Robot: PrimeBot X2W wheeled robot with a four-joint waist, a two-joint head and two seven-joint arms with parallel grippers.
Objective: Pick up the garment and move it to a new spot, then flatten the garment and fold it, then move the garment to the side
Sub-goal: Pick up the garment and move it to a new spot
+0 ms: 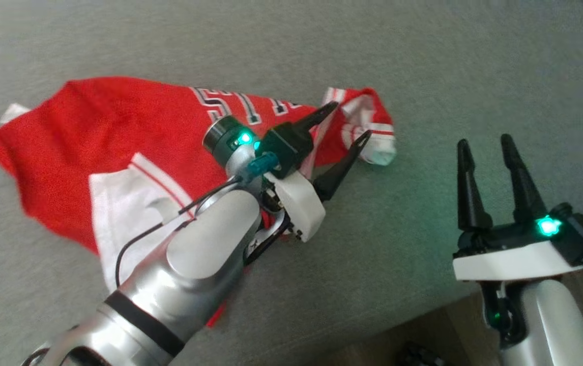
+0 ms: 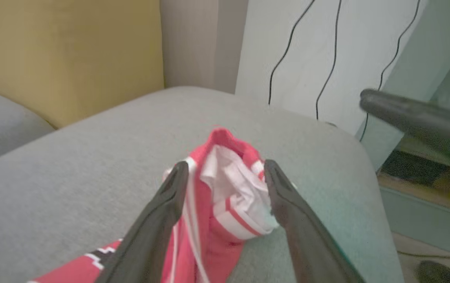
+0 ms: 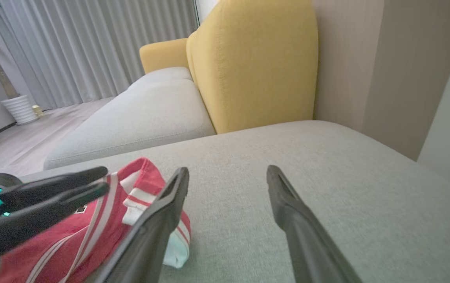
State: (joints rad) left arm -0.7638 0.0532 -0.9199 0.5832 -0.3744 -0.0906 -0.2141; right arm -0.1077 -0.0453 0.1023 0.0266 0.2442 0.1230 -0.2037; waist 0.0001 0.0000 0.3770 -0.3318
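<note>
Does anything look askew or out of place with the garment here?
Yes. The red jersey lies crumpled on the grey sofa cushion: one end is bunched up between the fingers of the open left gripper, and a white panel is flipped over.

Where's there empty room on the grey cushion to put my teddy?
Bare cushion stretches all along the far side beyond the red garment, and in front between left gripper and right gripper. It's crowded on the left, where the garment spreads under the left arm.

Left gripper point(image 2: 227, 169) jaws spread wide, bunched red-and-white garment point(image 2: 225, 196) between them — grey cushion point(image 2: 91, 157) beneath, yellow backrest point(image 2: 68, 51) behind
</note>
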